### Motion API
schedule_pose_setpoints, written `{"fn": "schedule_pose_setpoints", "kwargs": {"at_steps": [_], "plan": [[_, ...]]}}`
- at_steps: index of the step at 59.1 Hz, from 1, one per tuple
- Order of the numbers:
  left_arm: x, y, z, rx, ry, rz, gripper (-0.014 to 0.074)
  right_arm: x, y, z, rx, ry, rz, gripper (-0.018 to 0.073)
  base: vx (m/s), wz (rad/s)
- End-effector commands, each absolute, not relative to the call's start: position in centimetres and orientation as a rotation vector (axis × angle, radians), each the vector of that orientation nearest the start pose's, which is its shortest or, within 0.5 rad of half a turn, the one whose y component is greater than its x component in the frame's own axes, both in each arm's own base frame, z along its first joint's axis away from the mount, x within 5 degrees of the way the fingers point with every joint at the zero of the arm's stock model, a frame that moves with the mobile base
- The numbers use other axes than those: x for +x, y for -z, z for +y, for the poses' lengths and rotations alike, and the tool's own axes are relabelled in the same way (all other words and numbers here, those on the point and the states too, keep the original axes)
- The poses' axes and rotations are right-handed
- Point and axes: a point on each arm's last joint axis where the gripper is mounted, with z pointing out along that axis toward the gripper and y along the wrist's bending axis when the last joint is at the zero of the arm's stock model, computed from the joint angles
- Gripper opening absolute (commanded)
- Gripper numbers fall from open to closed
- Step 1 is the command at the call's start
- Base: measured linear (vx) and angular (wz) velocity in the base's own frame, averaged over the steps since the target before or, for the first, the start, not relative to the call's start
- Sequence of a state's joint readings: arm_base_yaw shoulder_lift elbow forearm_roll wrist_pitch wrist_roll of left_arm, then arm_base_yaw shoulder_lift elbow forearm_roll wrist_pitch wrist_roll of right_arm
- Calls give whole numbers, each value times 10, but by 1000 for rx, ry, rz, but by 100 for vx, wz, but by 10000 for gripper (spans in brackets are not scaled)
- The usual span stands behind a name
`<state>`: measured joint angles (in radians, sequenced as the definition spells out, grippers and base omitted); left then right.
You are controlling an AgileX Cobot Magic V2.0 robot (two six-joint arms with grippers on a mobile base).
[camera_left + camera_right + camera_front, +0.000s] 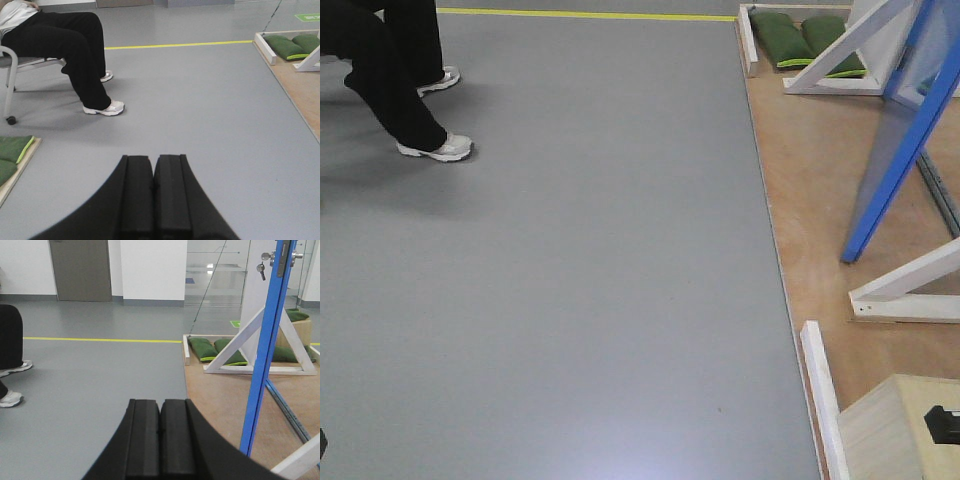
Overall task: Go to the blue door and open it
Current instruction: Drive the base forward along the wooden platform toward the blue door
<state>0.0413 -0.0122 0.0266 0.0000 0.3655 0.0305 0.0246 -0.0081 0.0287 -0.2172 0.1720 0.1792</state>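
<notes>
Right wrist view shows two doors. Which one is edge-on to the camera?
The blue door, near right on the wooden platform, shows its thin edge; the grey door far behind faces the camera flat.

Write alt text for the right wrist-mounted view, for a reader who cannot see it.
A bright-blue glossy door, seen edge-on, stands at right on a plywood platform with white wooden braces and green cushions. The shut black right tool fills the bottom centre above grey floor.

Grey floor (570,250), yellow line (580,14), white walls (152,270)
</notes>
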Motion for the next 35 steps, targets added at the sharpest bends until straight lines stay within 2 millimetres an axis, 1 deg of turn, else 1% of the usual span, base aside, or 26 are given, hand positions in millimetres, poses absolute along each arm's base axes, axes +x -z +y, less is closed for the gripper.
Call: {"fn": "schedule_pose_setpoints", "kwargs": {"at_steps": [1,35], "plan": [[54,-178,2,-13,-50,1776,70,56,-189,0,-48,37,1599,6,39,-10],[54,-178,2,-13,-50,1776,70,56,-190,0,-48,37,1598,6,41,-8]]}}
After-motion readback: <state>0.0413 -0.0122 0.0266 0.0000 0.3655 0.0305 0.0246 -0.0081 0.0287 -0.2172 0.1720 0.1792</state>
